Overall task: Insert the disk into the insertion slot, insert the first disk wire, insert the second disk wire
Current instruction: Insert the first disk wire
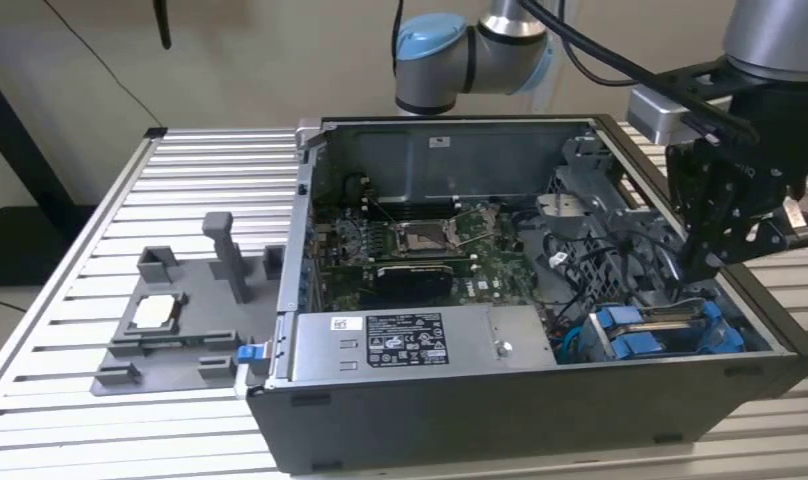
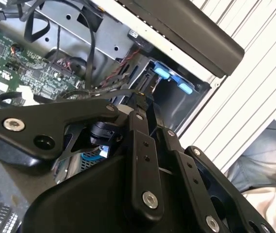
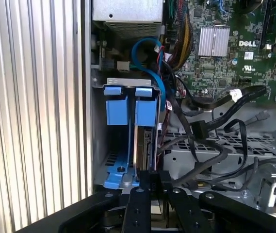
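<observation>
The disk (image 3: pixel 145 145) stands on edge in its blue carrier (image 3: pixel 146 109) inside the insertion slot (image 3: pixel 97 141), the dark metal cage at the case's front corner (image 1: pixel 660 330). My gripper (image 3: pixel 152 177) hangs just over the disk's exposed end, reaching down into the case (image 1: pixel 698 272). Its fingers (image 3: pixel 138 182) are close together on a black disk wire (image 3: pixel 203 162) that curves in to the tips. The second wrist view shows the same black wire (image 2: pixel 104 91) running to the fingertips (image 2: pixel 140 97), with the blue carrier tabs (image 2: pixel 164 73) beyond.
A grey power-supply box (image 1: pixel 404 340) sits beside the cage, and the motherboard (image 1: pixel 418 245) lies behind it. Loose black cables (image 3: pixel 215 109) and a blue cable (image 3: pixel 145 48) crowd the space next to the slot. A grey fixture (image 1: pixel 164 320) rests on the slatted table (image 1: pixel 57 400).
</observation>
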{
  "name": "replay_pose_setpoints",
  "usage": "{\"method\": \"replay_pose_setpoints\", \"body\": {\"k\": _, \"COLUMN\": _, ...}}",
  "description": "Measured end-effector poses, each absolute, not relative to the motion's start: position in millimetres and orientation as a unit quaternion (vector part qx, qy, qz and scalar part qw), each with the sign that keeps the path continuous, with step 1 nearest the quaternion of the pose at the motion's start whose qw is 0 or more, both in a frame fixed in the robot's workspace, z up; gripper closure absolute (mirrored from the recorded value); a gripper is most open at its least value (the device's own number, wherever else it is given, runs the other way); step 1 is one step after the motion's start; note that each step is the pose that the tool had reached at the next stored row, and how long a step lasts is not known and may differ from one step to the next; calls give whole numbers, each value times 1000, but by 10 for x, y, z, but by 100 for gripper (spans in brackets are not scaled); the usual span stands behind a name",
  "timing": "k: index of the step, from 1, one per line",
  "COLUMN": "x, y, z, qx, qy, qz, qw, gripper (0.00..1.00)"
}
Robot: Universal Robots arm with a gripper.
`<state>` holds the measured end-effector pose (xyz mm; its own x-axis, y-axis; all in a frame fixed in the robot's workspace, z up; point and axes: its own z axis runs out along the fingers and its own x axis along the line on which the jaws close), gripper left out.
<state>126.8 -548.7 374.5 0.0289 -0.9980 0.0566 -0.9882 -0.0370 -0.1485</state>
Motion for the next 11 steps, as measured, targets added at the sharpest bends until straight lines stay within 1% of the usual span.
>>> {"method": "replay_pose_setpoints", "body": {"k": 3, "x": 1297, "y": -5500, "z": 3716, "qx": -716, "qy": 694, "qz": -71, "qw": 34, "gripper": 81}}
{"method": "replay_pose_setpoints", "body": {"k": 9, "x": 1329, "y": -5512, "z": 3671, "qx": -716, "qy": 695, "qz": -63, "qw": 28, "gripper": 81}}
{"method": "replay_pose_setpoints", "body": {"k": 11, "x": 1335, "y": -5512, "z": 3653, "qx": -714, "qy": 697, "qz": -62, "qw": 28, "gripper": 81}}
